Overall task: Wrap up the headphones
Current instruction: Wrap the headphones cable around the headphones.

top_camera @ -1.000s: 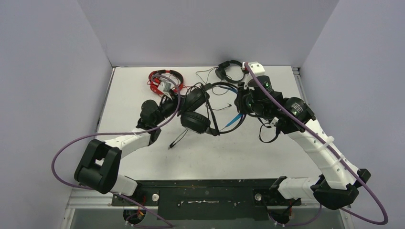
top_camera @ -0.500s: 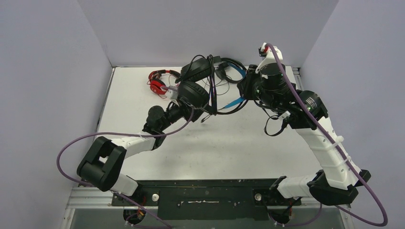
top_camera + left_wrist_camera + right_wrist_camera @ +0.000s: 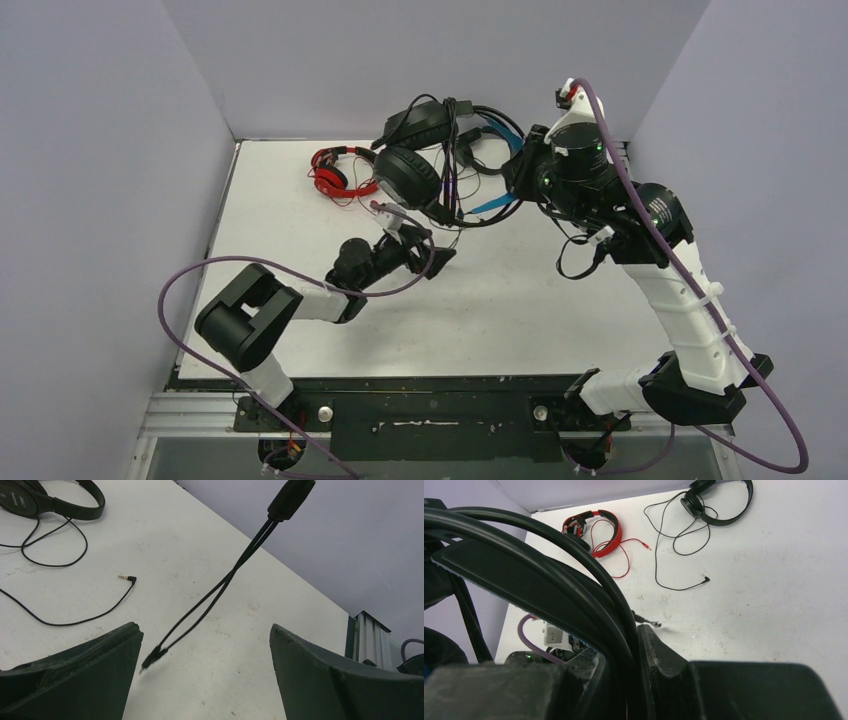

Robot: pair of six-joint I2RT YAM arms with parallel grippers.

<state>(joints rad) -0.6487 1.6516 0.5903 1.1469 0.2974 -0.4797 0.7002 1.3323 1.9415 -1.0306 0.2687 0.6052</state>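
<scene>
My right gripper [image 3: 522, 176] is raised over the back of the table, shut on the headband of the black headphones with the blue band [image 3: 405, 178]. Their ear cups hang to its left, off the table. In the right wrist view the band [image 3: 574, 570] is pinched between the fingers of that gripper [image 3: 631, 645]. Their cable dangles, its plug [image 3: 150, 657] just above the table between my left gripper's fingers. My left gripper [image 3: 428, 248] is low over the table below the cups, open [image 3: 205, 630] and holding nothing. The red headphones [image 3: 340, 172] lie at the back left. The all-black headphones [image 3: 719, 500] lie at the back.
The all-black pair's thin cable loops over the table and ends in a loose plug [image 3: 127, 578]. The red cord [image 3: 624, 545] trails beside the red pair. Grey walls close in the table [image 3: 520, 310] on three sides.
My left gripper opened, let go of the ear cup and dropped down toward the table. My right arm lifted the blue-banded headphones higher and toward the back.
</scene>
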